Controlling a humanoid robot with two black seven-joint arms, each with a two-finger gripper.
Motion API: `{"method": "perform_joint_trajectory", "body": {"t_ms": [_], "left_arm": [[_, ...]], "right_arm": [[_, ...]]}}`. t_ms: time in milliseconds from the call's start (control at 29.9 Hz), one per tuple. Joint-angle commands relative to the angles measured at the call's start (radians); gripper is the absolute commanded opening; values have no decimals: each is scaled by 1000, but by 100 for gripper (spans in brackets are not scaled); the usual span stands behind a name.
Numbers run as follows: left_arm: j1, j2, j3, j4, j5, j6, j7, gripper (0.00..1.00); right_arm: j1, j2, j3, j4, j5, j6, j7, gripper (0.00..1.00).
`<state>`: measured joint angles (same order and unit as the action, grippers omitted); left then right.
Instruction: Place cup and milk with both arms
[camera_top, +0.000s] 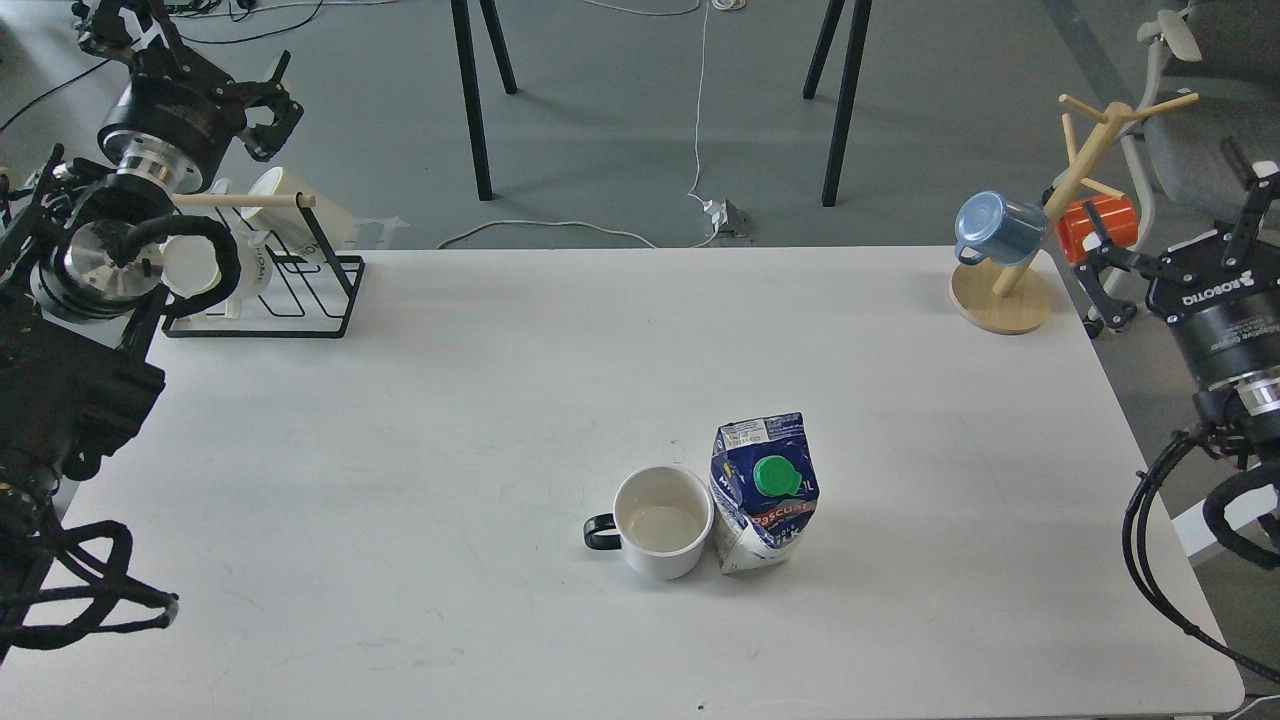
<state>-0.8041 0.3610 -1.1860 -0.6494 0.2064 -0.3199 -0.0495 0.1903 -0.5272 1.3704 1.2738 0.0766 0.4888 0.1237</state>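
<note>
Mid-table toward the near edge, cup (661, 521) and milk carton (763, 495) stand upright side by side, touching or nearly so, cup handle facing left. Both look already placed, so I'd judge the task about finished. Left gripper (262, 108) is up over the mug rack (262, 290), fingers apart, empty. Right gripper (1108, 280) is off the right table edge near the mug tree (1003, 297), fingers spread, empty. Next: just keep both arms clear of the pair

The cup (660, 522), a wide white mug with a small black handle pointing left, stands upright on the table. Just right of it, seemingly touching, stands the milk (763, 495) (blue-and-white carton, green cap, red lettering), taller than the mug.
</note>
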Motion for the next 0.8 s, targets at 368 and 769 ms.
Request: {"method": "perform_joint_trajectory", "body": {"t_ms": [368,769], "left_arm": [[-26,-39,-3,-12,-18,-1,-3,100],[-20,-37,0,-27,-42,-2,-12,100]], "right_arm": [[644,242,-200,-695,80,0,-50,97],[709,309,-200,-801,81,0,-35,99]]}}
